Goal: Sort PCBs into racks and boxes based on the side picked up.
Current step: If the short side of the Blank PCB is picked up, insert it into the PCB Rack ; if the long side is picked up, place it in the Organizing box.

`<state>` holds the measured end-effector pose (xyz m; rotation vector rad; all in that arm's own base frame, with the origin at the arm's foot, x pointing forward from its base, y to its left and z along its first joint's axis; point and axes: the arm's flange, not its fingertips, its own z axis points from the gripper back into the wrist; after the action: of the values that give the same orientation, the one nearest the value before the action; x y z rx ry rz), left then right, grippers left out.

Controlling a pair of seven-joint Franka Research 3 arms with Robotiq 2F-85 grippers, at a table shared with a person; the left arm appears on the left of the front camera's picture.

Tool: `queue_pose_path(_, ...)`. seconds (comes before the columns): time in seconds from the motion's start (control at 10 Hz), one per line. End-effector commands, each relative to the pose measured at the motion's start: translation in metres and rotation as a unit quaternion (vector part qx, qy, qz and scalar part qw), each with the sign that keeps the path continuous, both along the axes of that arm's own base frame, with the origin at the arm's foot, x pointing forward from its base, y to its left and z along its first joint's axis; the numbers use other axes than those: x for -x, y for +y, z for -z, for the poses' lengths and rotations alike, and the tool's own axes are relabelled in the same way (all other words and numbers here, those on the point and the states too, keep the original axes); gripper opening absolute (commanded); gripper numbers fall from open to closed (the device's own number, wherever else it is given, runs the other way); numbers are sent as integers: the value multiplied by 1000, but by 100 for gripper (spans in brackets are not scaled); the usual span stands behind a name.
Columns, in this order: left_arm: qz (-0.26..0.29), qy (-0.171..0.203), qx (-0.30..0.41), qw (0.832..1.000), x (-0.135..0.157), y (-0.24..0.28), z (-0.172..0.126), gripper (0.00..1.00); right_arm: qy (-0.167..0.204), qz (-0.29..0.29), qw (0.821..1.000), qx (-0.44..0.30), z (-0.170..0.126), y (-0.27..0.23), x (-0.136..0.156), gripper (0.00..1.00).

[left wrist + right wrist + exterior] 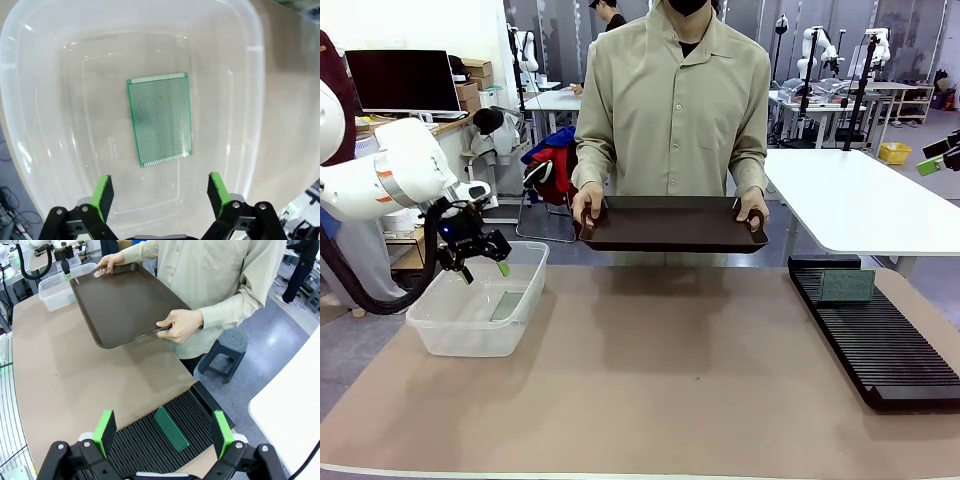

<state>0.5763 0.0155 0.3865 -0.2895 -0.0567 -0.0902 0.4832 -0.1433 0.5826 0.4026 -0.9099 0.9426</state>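
One green PCB (160, 120) lies flat on the floor of the clear box (250, 100), which stands at the table's left (450, 335). My left gripper (480, 255) hangs open just above the box, its green pads (102, 192) apart and empty over the board (507, 305). A second PCB (847, 286) stands upright in a far slot of the black rack (885, 345) on the right. My right gripper (164, 432) hovers high above that rack (135, 447), open and empty, with the standing board (175, 437) below it; it also shows at the front view's right edge (942, 157).
A person at the far side holds a dark brown tray (670, 225) with both hands above the table's far edge. The tray (125, 300) looks bare. Brown table surface (660, 380) spreads between box and rack. A grey stool (227, 347) stands behind the table.
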Motion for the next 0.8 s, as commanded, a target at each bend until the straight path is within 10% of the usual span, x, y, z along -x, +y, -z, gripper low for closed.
queue_pose_path(0.0, 53, -25, 16, 998, 22, 13, -32, 100, 3, 0, 1000, -1, 1, 1, 0, 100)
queue_pose_path(0.7, 172, -211, 7, 962, 91, -2, -137, 100, 3, 0, 1000, -1, 1, 1, 0, 100)
